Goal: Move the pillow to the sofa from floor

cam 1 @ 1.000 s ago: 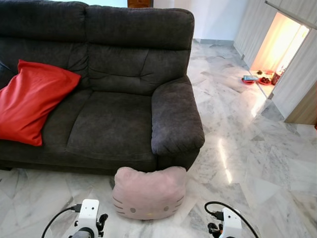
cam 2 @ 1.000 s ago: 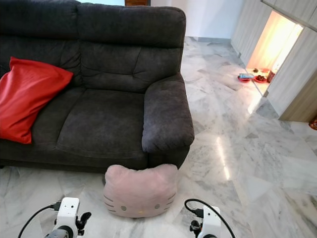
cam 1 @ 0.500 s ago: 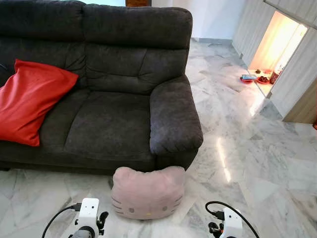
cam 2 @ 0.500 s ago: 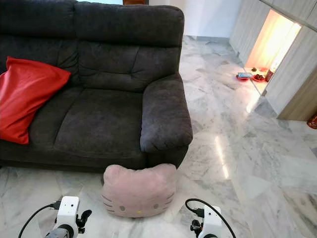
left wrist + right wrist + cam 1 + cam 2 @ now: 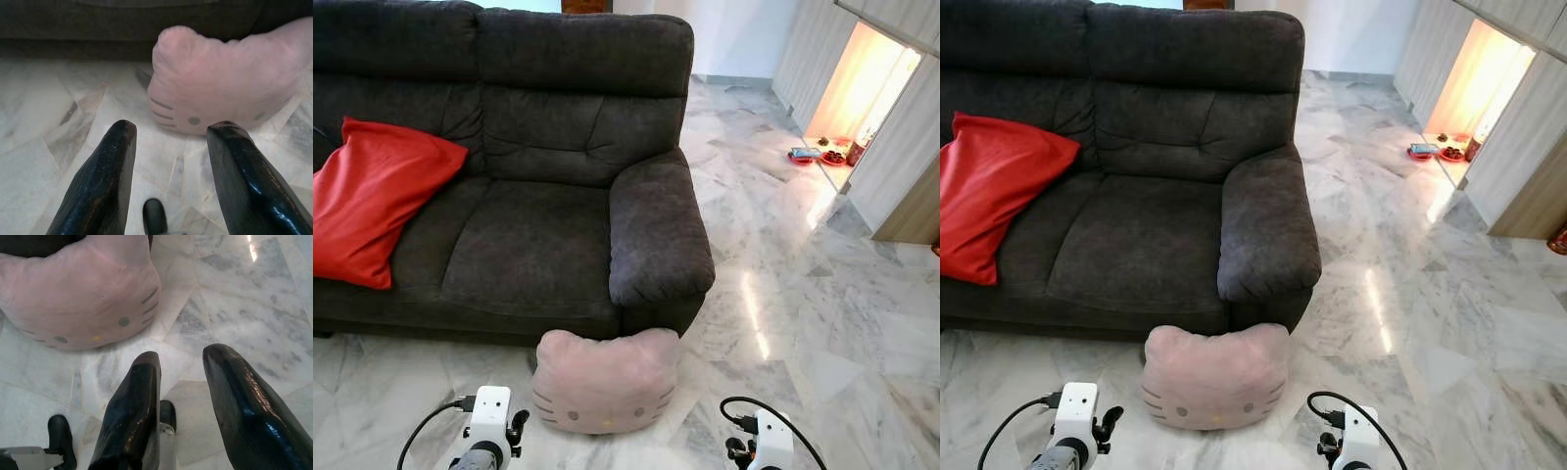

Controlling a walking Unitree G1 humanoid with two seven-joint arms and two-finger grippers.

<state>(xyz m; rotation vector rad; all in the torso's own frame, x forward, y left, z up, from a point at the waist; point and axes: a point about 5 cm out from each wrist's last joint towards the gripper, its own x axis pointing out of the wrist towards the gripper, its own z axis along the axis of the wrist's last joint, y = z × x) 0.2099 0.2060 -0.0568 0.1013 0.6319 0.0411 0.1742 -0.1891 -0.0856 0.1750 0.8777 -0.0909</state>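
Lying between both tools (image 5: 168,134): pillow (image 5: 605,380)

The pillow (image 5: 605,380) lies on the floor (image 5: 803,294) before the sofa (image 5: 538,196).

One dark sofa (image 5: 509,186), one pink pillow (image 5: 605,382), one red cushion (image 5: 372,196).

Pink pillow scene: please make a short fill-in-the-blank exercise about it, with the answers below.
1. The pink pillow lies on the ______, not on the sofa.
2. The pillow already on the sofa seat is ______ in colour.
3. The fingers of the left gripper and of the right gripper are ______, holding nothing.
4. The pink pillow leans against the sofa's front, just below its ______.

Answers: floor; red; open; armrest
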